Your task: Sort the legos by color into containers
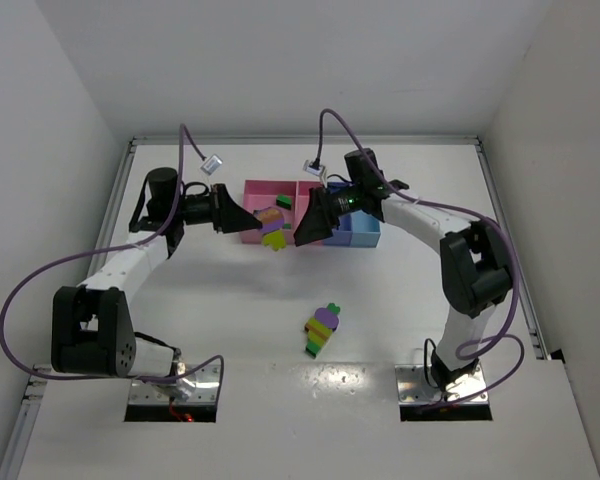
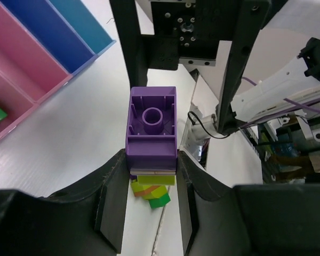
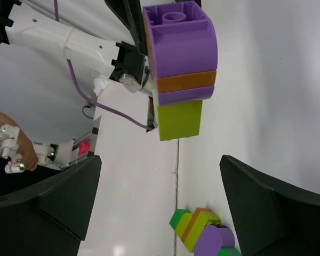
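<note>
Lego clump [image 2: 152, 128] held btwn jaws of left end effector [image 2: 151, 162]

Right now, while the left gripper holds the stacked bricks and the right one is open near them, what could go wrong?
1. The left gripper seems to clamp only the purple part of the held clump. A pull from the open right gripper may split it at the wrong joint, and loose bricks could fall on the table instead of into the containers.
2. The two grippers stand very close, so they might collide.
</note>
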You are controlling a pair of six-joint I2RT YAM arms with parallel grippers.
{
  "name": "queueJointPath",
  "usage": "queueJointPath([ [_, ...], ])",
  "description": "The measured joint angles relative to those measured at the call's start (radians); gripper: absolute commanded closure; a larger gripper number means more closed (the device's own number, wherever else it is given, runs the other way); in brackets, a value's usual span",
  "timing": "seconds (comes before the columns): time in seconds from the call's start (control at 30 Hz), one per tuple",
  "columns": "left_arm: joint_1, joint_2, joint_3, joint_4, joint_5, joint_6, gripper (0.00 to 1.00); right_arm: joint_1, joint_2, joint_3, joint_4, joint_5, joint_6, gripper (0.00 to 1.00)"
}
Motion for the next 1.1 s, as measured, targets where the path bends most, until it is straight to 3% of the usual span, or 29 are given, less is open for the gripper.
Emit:
queueJointPath([
  [0.2,-0.013,0.0,0.013,-0.021,0.019,0.001,0.93,0.022,0.01,0.001,0.009,0.016,-0.01,0.07],
  [0.57,-0.032,0.0,0.013,0.009,0.016,-0.035,0.93,0.068,0.015,-0.004,0.224,0.052,0.142,0.07],
  [0.67,-0.032,0.0,0.013,0.03,0.011,-0.054,0.93,0.078,0.015,-0.005,0.261,0.057,0.167,0.25],
  [0.7,-0.032,0.0,0.013,0.038,0.008,-0.06,0.93,0.08,0.017,-0.005,0.271,0.059,0.171,0.42],
  [0.8,-0.032,0.0,0.013,0.062,0.004,-0.085,0.93,0.09,0.025,-0.006,0.288,0.069,0.183,0.66],
  [0.83,-0.032,0.0,0.013,0.075,0.01,-0.096,0.93,0.091,0.029,-0.006,0.288,0.074,0.188,0.83],
  [0.87,-0.032,0.0,0.012,0.088,0.01,-0.101,0.93,0.09,0.032,-0.008,0.292,0.068,0.195,0.89],
  [0.93,-0.032,0.0,0.004,0.105,0.005,-0.116,0.93,0.09,0.032,-0.016,0.3,0.067,0.203,1.0],
  [1.1,-0.037,0.0,-0.008,0.12,-0.032,-0.13,0.93,0.094,0.009,-0.089,0.286,0.059,0.18,1.0],
])
